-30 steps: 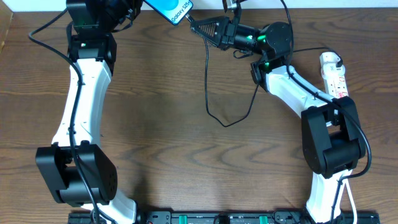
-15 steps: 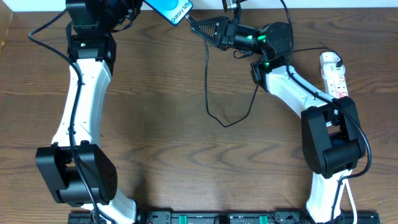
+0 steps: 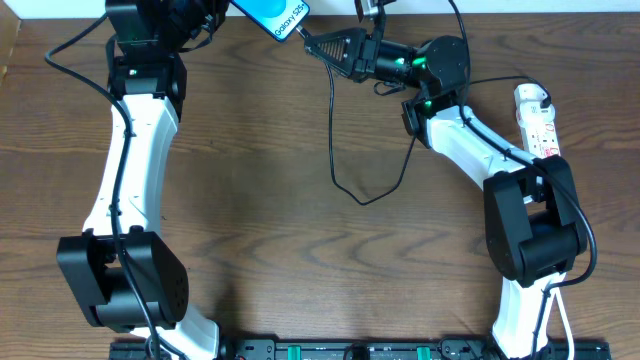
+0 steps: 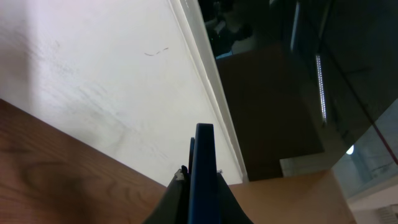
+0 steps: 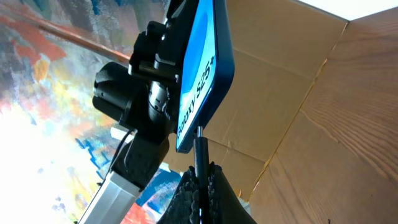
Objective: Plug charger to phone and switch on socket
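My left gripper (image 3: 222,8) is shut on the phone (image 3: 272,12), a blue-screened phone held in the air at the table's far edge. In the left wrist view the phone (image 4: 204,168) shows edge-on between the fingers (image 4: 202,186). My right gripper (image 3: 318,46) is shut on the charger's plug end, just right of the phone's lower end. In the right wrist view the plug tip (image 5: 200,138) touches the phone's bottom edge (image 5: 200,87), held by the fingers (image 5: 201,180). The black charger cable (image 3: 335,150) hangs in a loop onto the table. The white socket strip (image 3: 536,120) lies at the right.
The brown wooden table (image 3: 300,250) fills the overhead view. A white wall runs along its far edge (image 3: 500,5). The socket's white cord passes under the right arm (image 3: 530,230). Both arm bases stand at the near edge.
My right gripper with the plug has crept slightly left toward the phone's lower end. The left arm and the phone have stayed still.
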Controlling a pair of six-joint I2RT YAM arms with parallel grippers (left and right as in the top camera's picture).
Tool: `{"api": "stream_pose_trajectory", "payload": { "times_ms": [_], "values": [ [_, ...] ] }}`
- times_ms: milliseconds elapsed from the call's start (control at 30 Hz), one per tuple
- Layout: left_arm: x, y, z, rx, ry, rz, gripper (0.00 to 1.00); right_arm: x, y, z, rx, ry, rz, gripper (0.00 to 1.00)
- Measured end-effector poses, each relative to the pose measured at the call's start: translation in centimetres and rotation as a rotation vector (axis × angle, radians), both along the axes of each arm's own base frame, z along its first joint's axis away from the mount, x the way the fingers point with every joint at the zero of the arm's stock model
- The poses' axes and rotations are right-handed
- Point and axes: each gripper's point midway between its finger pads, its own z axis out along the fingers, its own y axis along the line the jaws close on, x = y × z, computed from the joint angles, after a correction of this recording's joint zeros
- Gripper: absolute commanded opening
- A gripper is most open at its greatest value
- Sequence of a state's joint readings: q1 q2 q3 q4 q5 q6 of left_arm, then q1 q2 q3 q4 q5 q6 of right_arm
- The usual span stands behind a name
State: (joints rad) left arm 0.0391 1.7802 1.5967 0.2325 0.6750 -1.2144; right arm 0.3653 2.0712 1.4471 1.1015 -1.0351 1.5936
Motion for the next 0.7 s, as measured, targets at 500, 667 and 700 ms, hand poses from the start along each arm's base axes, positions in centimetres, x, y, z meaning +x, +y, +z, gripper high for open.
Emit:
{"api": "stream_pose_trajectory", "payload": {
  "times_ms": [500, 667, 700],
  "values": [
    [-0.53, -0.68, 0.00, -0.001, 0.000, -0.054, 0.07, -0.56, 0.63, -0.05, -0.003, -0.001, 0.020, 0.01],
    [-0.50, -0.59, 0.06, 0.001, -0.004, -0.051, 0.07, -0.42, 0.45, -0.03, -0.002, -0.001, 0.015, 0.01],
    [-0.47, -0.52, 0.08, 0.001, -0.005, -0.048, 0.07, -0.35, 0.35, -0.03, -0.003, -0.001, 0.013, 0.01]
  ]
}}
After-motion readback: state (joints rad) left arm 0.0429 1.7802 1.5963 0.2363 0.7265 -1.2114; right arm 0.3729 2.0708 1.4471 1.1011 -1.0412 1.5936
